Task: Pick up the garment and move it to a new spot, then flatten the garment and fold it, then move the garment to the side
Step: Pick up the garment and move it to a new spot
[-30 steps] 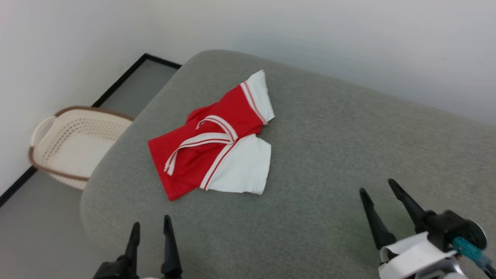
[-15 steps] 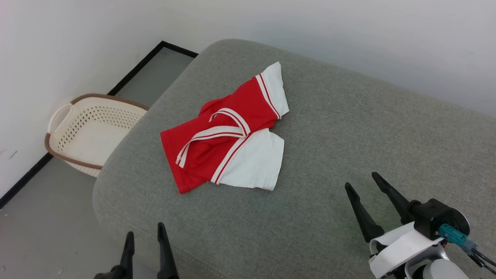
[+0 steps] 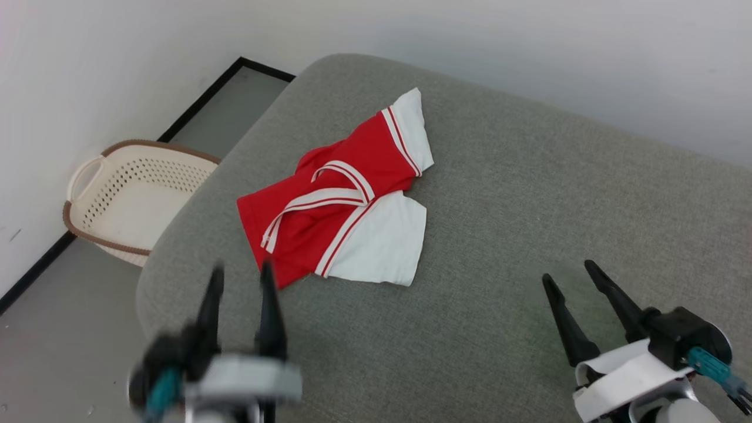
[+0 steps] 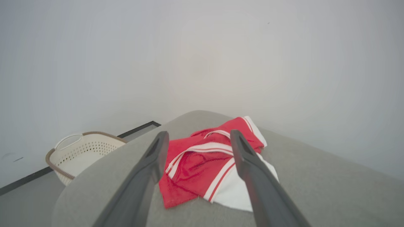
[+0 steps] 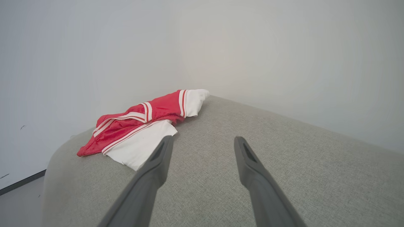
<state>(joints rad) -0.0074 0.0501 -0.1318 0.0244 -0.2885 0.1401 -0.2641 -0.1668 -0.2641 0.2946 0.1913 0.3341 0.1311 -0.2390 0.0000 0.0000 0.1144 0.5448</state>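
Basket (image 3: pixel 126 176) of pale perforated plastic sits on the floor at the far left, beside the grey cushion (image 3: pixel 517 194). Next the left gripper (image 3: pixel 242 269), blurred in the head view so its height is hard to judge, hovers at the cushion's near left, jaws spread and empty, just short of the garment (image 3: pixel 329 205). That shirt lies crumpled left of centre, red body bunched, white sleeves splayed. Soft, light and limp, it will likely sag when lifted; the near red hem corner looks the easiest pinch. At near right the right gripper (image 3: pixel 568 270) waits well apart, jaws open, empty.
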